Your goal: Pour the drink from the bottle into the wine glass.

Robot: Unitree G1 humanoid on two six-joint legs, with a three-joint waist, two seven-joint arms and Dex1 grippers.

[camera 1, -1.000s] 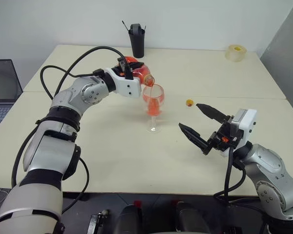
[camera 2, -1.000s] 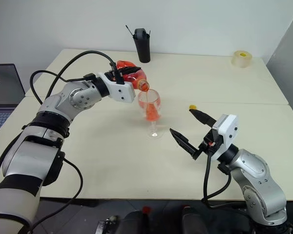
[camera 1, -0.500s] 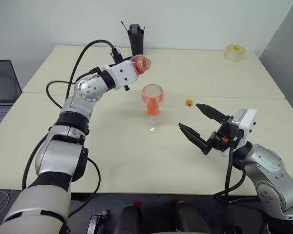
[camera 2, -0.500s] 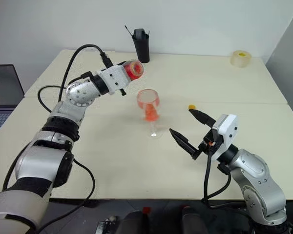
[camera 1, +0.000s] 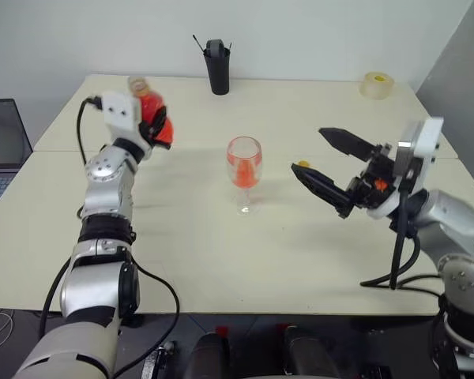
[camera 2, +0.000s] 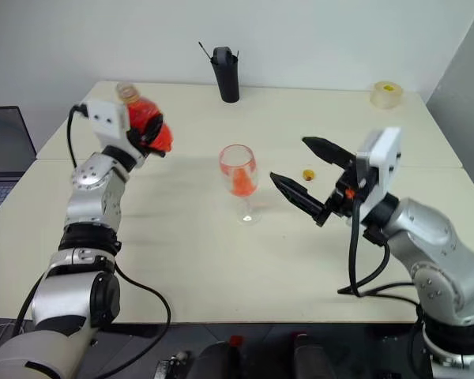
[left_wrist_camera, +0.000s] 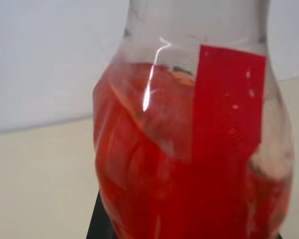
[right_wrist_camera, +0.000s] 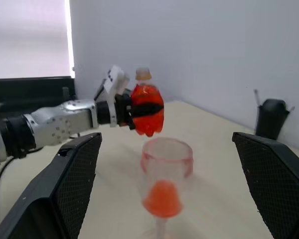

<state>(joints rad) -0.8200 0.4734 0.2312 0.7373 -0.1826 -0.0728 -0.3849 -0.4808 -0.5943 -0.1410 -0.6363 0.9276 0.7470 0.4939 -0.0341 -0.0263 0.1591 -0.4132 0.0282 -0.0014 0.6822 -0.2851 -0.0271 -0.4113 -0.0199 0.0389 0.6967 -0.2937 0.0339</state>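
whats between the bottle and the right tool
The wine glass stands between the bottle and the right tool, seen in the left eye view.

Red-orange drink (camera 1: 244, 174); clear wine glass (camera 1: 245, 154); black pen holder (camera 1: 216, 69).

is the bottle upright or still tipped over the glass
Upright. The bottle stands neck-up in the left claw, held off to the side of the glass, which has red drink in it.
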